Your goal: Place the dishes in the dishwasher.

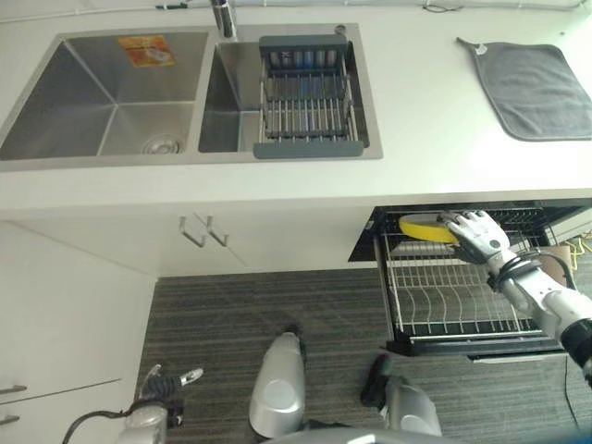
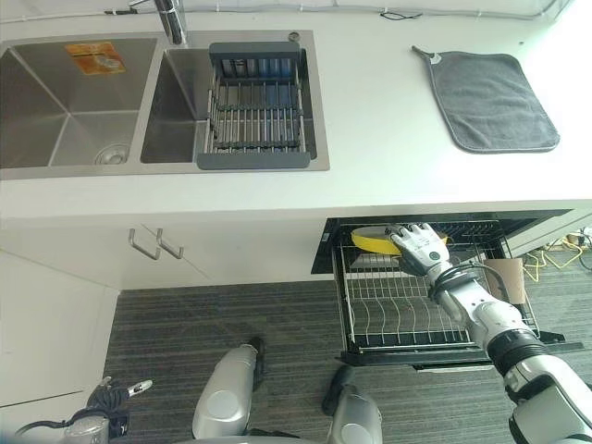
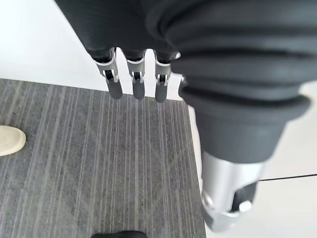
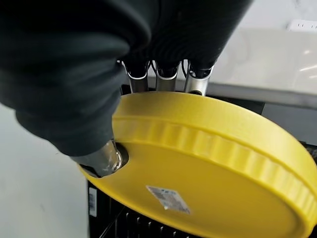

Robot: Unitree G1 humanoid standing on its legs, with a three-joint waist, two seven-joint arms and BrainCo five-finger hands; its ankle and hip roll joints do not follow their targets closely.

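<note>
Here the right hand's fingers [image 4: 167, 74] curl over the rim of a round yellow plastic plate [image 4: 213, 168] with a fluted edge, thumb pressed to its underside, pinching it. The right hand [image 1: 474, 233] holds the plate at the back of the pulled-out wire dishwasher rack [image 1: 444, 296], right of centre in the frame. At lower left, the left hand [image 1: 162, 387] hangs with straight, relaxed fingers above the grey striped floor [image 1: 240, 314].

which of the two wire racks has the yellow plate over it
The pulled-out dishwasher wire rack below the counter: the right robot hand holds the round yellow plate over its back. The grey-framed sink rack holds no plate.
</note>
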